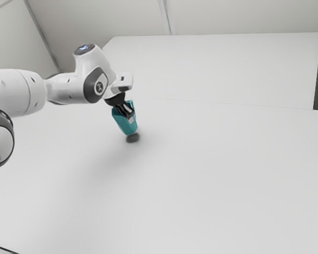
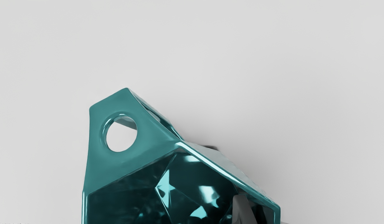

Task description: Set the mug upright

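Evidently our gripper (image 1: 129,114) is closed on the mug's (image 1: 125,126) wall, one finger inside, one outside; mug tilted, mouth toward the hand, base low over the table (image 1: 217,174); we'd best level it slowly, pinch firm, then lower until the base sits flat before releasing.
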